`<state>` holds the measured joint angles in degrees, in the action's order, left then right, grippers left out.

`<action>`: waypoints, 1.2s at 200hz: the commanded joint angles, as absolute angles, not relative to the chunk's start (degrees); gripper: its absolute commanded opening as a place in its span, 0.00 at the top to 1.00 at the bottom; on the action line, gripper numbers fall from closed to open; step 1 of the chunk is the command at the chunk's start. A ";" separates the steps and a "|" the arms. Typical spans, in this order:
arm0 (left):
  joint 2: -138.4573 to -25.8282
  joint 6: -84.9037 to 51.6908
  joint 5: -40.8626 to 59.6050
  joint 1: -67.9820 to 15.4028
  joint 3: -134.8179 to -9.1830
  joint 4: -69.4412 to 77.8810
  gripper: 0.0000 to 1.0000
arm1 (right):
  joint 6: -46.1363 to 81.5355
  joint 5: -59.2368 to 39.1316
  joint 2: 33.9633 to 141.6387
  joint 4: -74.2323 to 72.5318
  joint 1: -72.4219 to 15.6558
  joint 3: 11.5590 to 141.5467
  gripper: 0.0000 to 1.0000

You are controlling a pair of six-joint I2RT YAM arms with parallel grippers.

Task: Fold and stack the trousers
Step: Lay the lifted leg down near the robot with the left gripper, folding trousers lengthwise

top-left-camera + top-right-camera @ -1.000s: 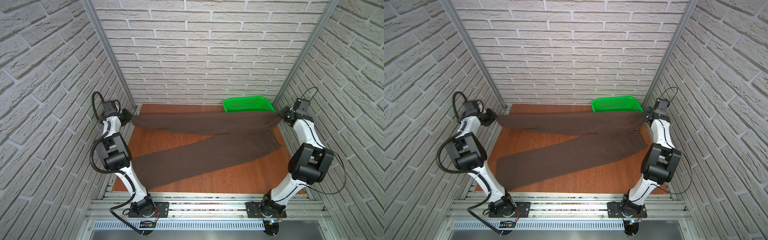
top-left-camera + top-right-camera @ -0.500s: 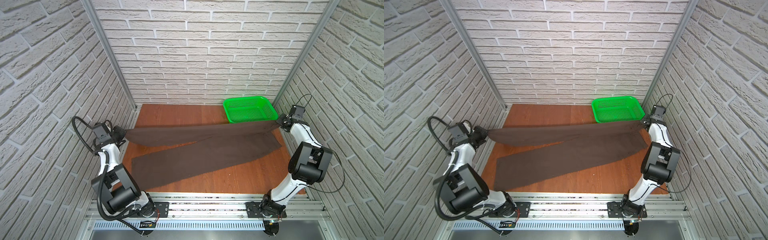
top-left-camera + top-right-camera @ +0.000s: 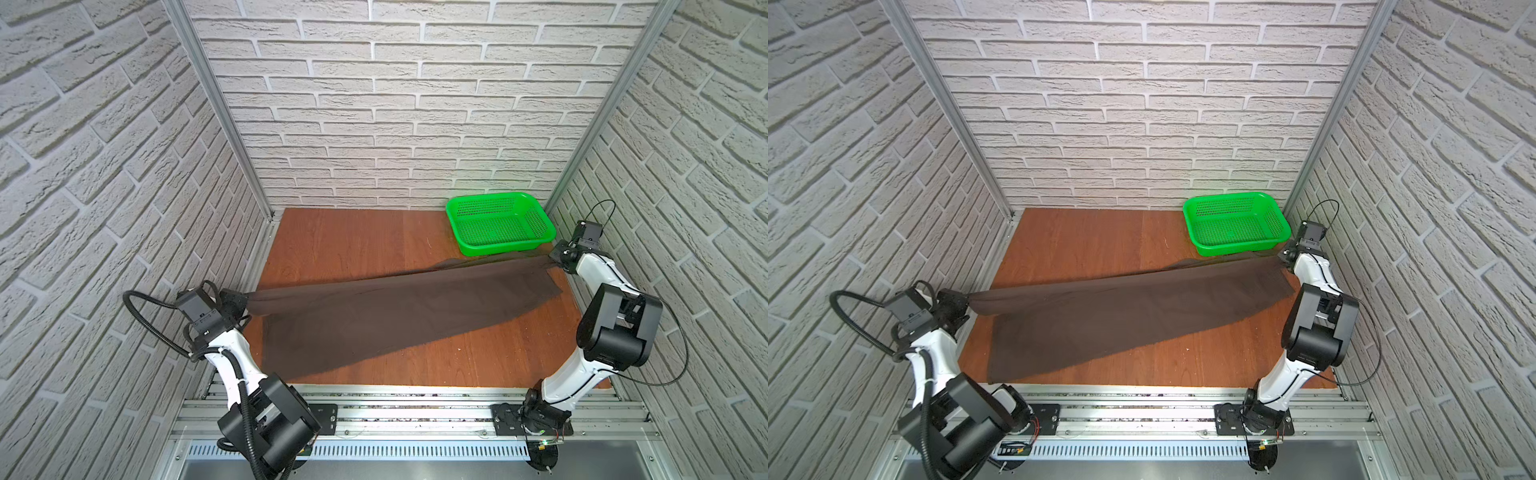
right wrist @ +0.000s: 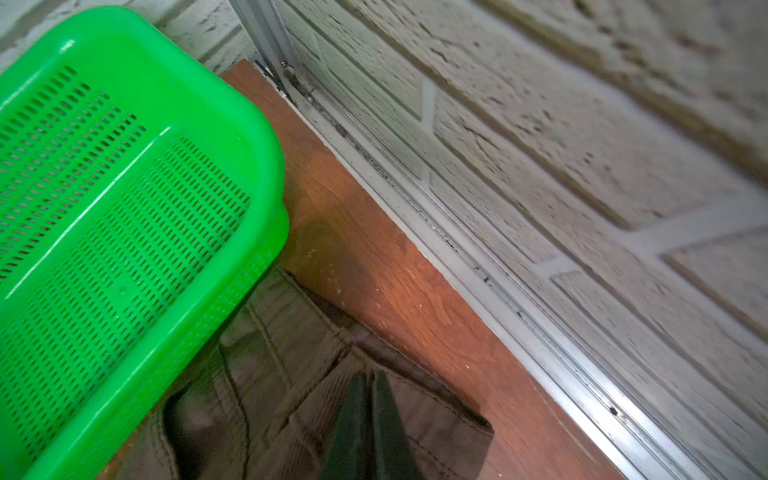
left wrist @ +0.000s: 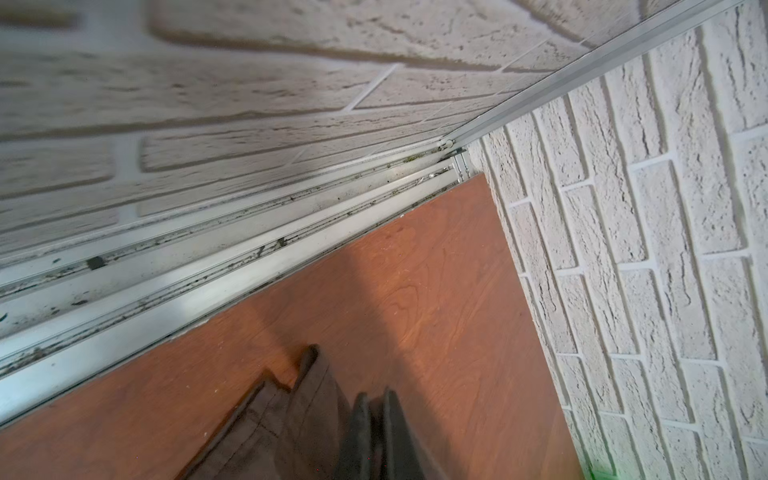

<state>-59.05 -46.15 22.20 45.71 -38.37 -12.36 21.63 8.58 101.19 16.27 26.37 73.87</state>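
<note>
Trousers: the dark brown trousers (image 3: 399, 316) (image 3: 1125, 320) lie slantwise across the lower middle of both top views, on the wooden table (image 3: 340, 245).
Lower leg: flat on the wood, running from centre right down to the lower left, where its hem ends close to the table's front edge.
Upper leg: drawn into a straight taut edge between the two grippers, over the flat leg.
Left gripper: the left gripper (image 3: 245, 300) (image 5: 374, 432) sits at the table's left edge, its fingers pressed together and clamped on the leg hem.
Right gripper: the right gripper (image 3: 555, 258) (image 4: 370, 424) sits at the table's right edge, its fingers together and pinching the waistband end.
Basket: a green basket (image 3: 498, 248) (image 4: 266, 166) stands in the table's upper right corner. The taut edge passes just in front of it, and whether cloth touches its wall I cannot tell.
Open room: bare wood fills the upper left of the table. A narrower strip lies at lower right, before the front rail (image 3: 415, 409).
Walls: brick panels stand near both wrists.
</note>
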 commanded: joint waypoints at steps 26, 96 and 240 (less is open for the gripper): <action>-53.18 -45.53 15.66 46.85 -36.56 -18.52 1.00 | 22.75 20.00 96.88 15.17 27.60 70.72 0.94; -46.13 -48.53 12.48 49.66 -36.76 -26.61 1.00 | 23.63 22.95 93.93 19.12 28.32 71.18 0.95; -43.05 -48.00 21.82 47.16 -39.66 -34.40 1.00 | 20.48 19.30 90.40 19.92 28.56 70.69 0.95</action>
<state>-45.50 -47.16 23.77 47.11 -42.89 -32.01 21.96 13.98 91.70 22.98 27.59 73.63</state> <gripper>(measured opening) 0.075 0.062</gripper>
